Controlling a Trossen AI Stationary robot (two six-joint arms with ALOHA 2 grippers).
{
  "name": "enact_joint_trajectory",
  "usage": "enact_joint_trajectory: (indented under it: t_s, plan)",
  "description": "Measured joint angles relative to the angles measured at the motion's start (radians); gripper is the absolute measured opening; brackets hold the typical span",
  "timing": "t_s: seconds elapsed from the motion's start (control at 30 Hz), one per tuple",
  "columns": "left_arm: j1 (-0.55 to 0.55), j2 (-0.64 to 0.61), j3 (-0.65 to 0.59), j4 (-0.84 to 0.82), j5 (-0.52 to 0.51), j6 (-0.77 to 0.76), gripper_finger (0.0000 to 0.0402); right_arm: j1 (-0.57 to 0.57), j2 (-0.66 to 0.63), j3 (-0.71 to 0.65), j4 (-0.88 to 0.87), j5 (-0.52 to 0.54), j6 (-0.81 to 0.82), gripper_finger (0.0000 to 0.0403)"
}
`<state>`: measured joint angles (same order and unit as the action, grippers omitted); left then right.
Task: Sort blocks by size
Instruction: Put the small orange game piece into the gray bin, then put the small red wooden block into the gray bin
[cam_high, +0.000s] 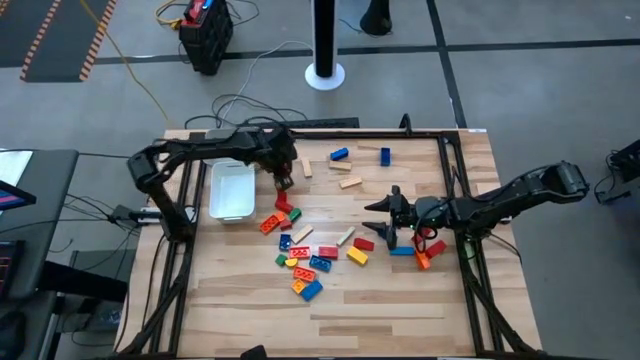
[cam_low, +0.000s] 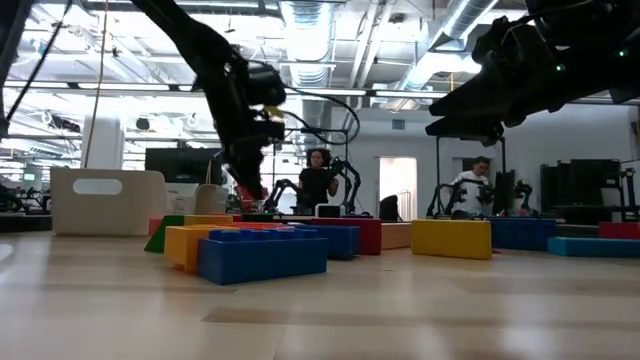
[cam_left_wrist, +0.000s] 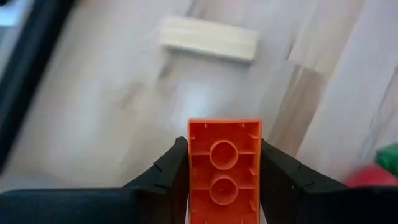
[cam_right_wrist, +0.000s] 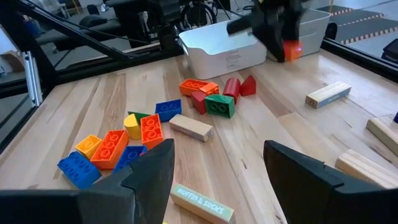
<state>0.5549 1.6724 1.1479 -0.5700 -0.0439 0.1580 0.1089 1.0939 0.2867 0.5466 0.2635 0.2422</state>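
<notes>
Overhead, ducts (cam_low: 310, 40) above wooden table (cam_high: 400, 300).

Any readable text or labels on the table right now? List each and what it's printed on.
"MUFFIN & SOCKS", as best it reads: on the pale tan block nearest the right arm's camera.
Sticker on the white tray: print too small to read.
Lettering on another tan block: too blurred to read.

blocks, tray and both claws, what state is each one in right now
left claw: shut on orange block, lifted beside the tray
orange block: held between the fingers, hollow underside showing
right claw: open, holds nothing, above the table's right side
white tray: upright, looks empty
loose blocks: lying scattered on the table, unsorted
</notes>
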Motion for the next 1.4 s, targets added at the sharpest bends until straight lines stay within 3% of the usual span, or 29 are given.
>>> enact_joint_trajectory:
  t_s: [0.1,0.3,0.53,0.77,0.93,1.17,1.3,1.4]
  plan:
    - [0.006,-0.083,-0.002,0.000,-0.041,-0.005,0.0136,0.000,0.000,0.000,-0.016,0.003,0.010,0.0274]
    - [0.076,-0.187,-0.040,-0.064,-0.261,0.011,0.0136,0.000,0.000,0.000,-0.022,0.008,0.012,0.0274]
    - [0.259,-0.198,-0.103,-0.079,-0.276,-0.012,0.0136,0.000,0.000,0.000,-0.024,0.008,0.019,0.0274]
    - [0.296,-0.200,-0.108,-0.069,-0.276,-0.014,0.0225,0.000,0.000,0.000,-0.022,0.008,0.021,0.0274]
    - [0.263,-0.200,-0.073,-0.066,-0.277,-0.002,0.0270,0.000,0.000,0.000,-0.022,0.008,0.022,0.0274]
    - [0.077,-0.156,-0.047,0.055,-0.261,-0.033,0.0267,-0.014,0.030,0.000,0.025,0.008,0.039,0.0274]
    - [-0.008,-0.090,-0.028,0.083,-0.152,0.041,0.0264,-0.014,0.068,0.000,0.025,0.008,0.038,0.0274]
    - [-0.057,-0.057,0.009,-0.007,-0.083,0.064,0.0264,-0.011,0.071,0.000,-0.004,0.008,0.041,0.0274]
